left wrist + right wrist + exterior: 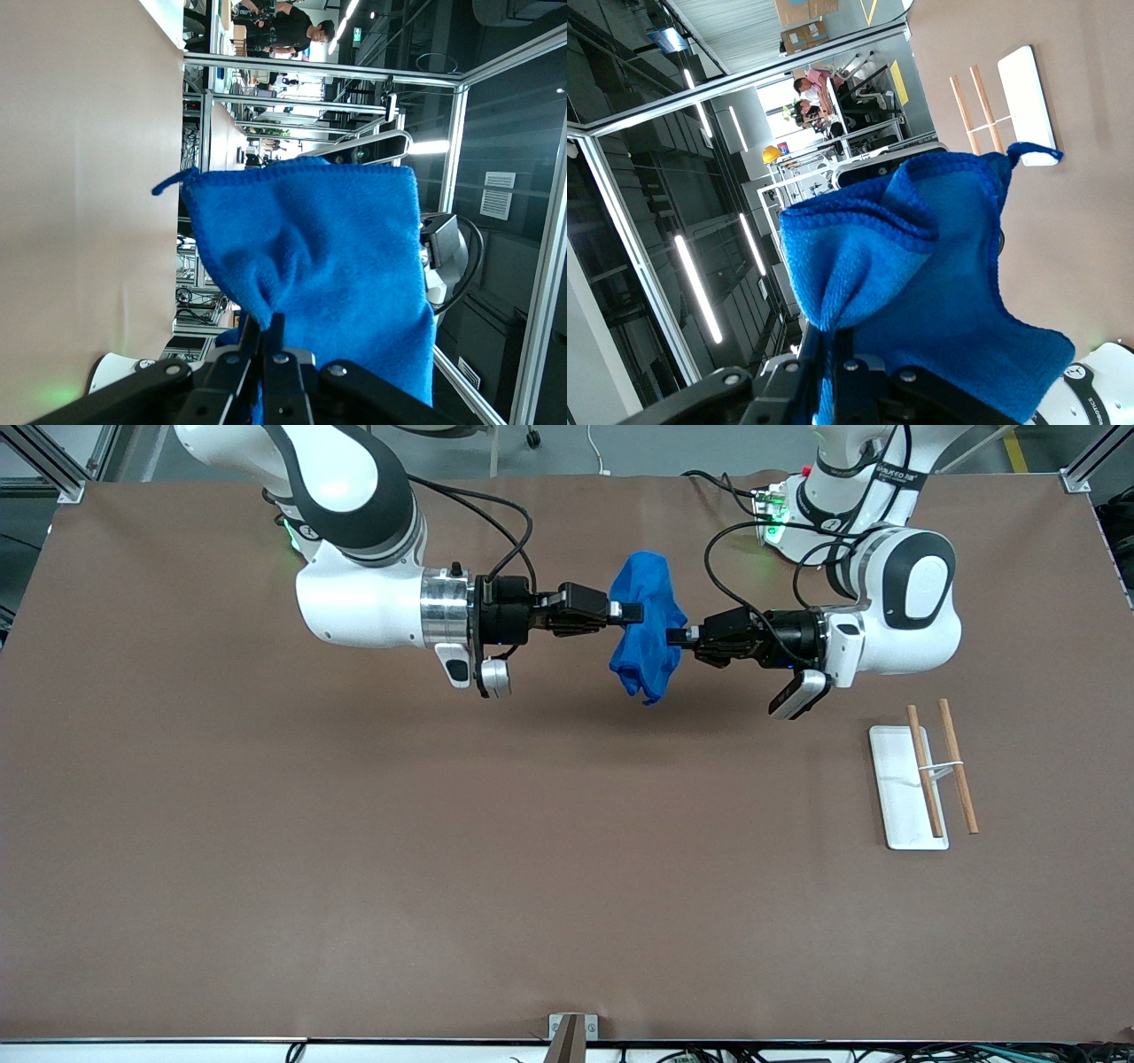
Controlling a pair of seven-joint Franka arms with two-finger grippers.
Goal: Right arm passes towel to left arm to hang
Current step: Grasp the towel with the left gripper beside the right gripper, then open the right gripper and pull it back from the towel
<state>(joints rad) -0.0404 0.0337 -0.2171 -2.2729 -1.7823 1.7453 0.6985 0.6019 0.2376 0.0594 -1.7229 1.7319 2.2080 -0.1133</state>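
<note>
The bright blue towel (648,627) hangs bunched in the air above the middle of the table, held from both sides. My right gripper (636,612) is shut on one side of the towel (921,283), the cloth pinched between its fingers. My left gripper (673,637) is shut on the facing side of the towel (337,257), a fold pinched between its fingers. The two grippers point at each other with the towel between them. The white rack (904,788) with two wooden bars (957,777) stands on the table toward the left arm's end.
The rack also shows in the right wrist view (1028,97). The brown table (354,850) stretches wide under both arms. A small metal bracket (571,1032) sits at the table edge nearest the front camera.
</note>
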